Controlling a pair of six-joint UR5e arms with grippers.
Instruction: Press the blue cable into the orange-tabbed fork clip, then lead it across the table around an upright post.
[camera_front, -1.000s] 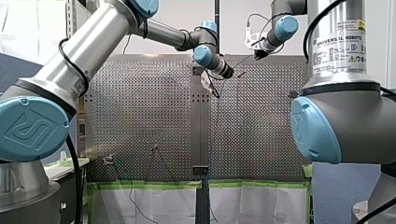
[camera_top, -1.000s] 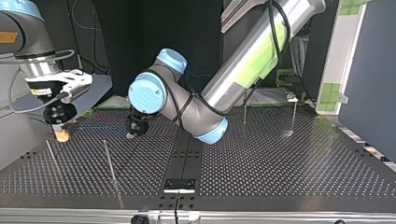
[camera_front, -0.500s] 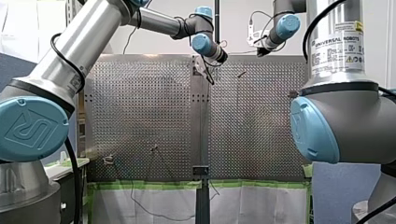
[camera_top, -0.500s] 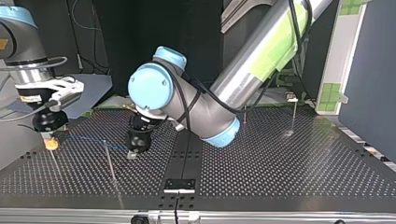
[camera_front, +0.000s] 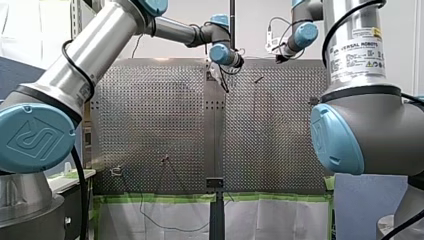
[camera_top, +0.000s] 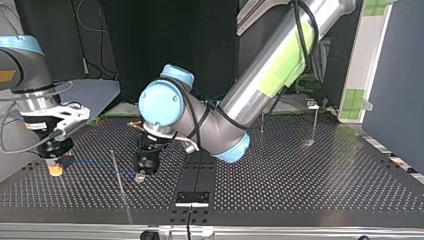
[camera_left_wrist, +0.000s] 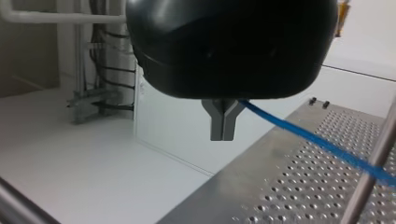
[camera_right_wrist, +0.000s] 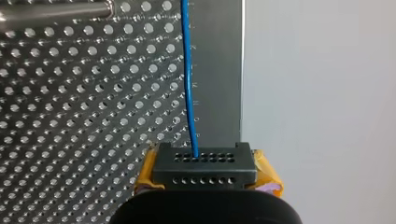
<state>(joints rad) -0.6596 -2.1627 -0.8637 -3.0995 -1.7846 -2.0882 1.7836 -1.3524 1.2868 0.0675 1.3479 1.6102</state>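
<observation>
The left arm (camera_top: 270, 55) is stretched over the worktop (camera_top: 300, 190), wrist bent down, the left end effector (camera_top: 140, 176) held just above the worktop with metal fingers (camera_left_wrist: 221, 126) pressed together. The right end effector (camera_top: 55, 167) is held low at the worktop's edge, yellow pads (camera_right_wrist: 147, 169) closed on the blue cable (camera_right_wrist: 188, 84).

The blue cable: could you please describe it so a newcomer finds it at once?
Start at the perforated table, at the top view's left. The blue cable stretches low between my right gripper and my left gripper, past an upright post; it is the only thin blue line.
</observation>
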